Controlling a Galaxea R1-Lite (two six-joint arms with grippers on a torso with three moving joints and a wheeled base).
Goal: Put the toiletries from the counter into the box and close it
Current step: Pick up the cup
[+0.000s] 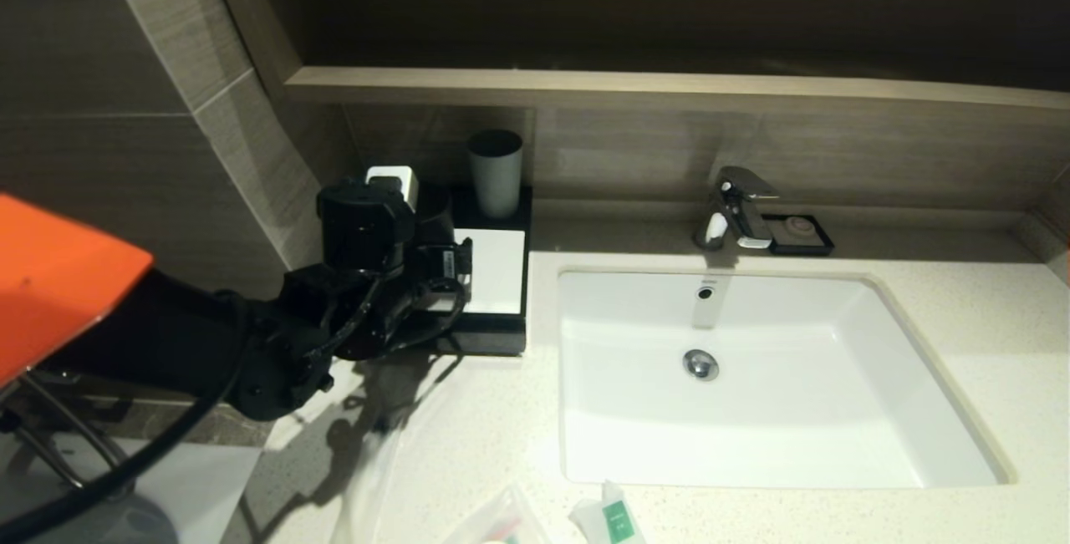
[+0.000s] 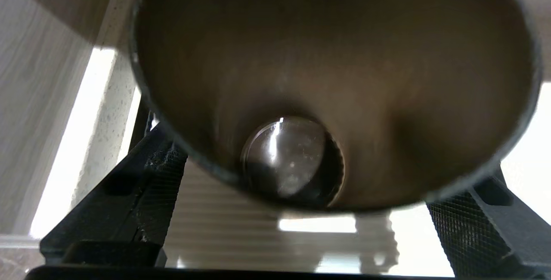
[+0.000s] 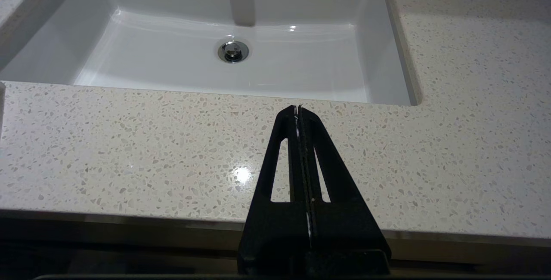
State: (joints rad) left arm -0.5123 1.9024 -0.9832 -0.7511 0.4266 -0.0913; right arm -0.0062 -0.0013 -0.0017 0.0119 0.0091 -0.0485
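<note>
Left pincer (image 2: 301,228) spread wide either side of dark cup (image 2: 335,78), over box (image 1: 495,277) at frame centre-left; sachet (image 1: 614,519), green label, writing unreadable, bottom centre on bench (image 1: 961,343); right pincer (image 3: 298,110) pressed together over bench edge

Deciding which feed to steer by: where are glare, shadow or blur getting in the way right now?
Head view: left arm's shadow darkens the counter before the box. Left wrist view: a dark cup fills the picture, blurred, between the open left gripper fingers. Right wrist view: sharp, one lamp glint on the stone near the shut right gripper.
</note>
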